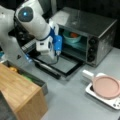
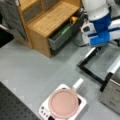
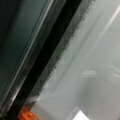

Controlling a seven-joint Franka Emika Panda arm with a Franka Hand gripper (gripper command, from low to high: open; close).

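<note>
My gripper (image 1: 57,54) hangs from the white and blue wrist just above the toaster oven's lowered glass door (image 1: 60,64), at the door's inner left side. In a front view the gripper (image 2: 97,47) sits over the door's black frame (image 2: 91,71). The silver toaster oven (image 1: 86,26) stands open, with a teal bowl (image 1: 72,37) holding something orange on its rack. The wrist view looks closely at the door glass (image 3: 95,62) and its black edge (image 3: 50,57). No fingers show there, and I see nothing held.
A pink pan (image 1: 106,86) rests on a small white hotplate (image 1: 113,103) at a front view's right; both appear again, the pan (image 2: 63,103) on the hotplate (image 2: 45,110). A wooden cabinet (image 2: 47,18) has an open grey drawer (image 2: 62,37) holding yellow and green items.
</note>
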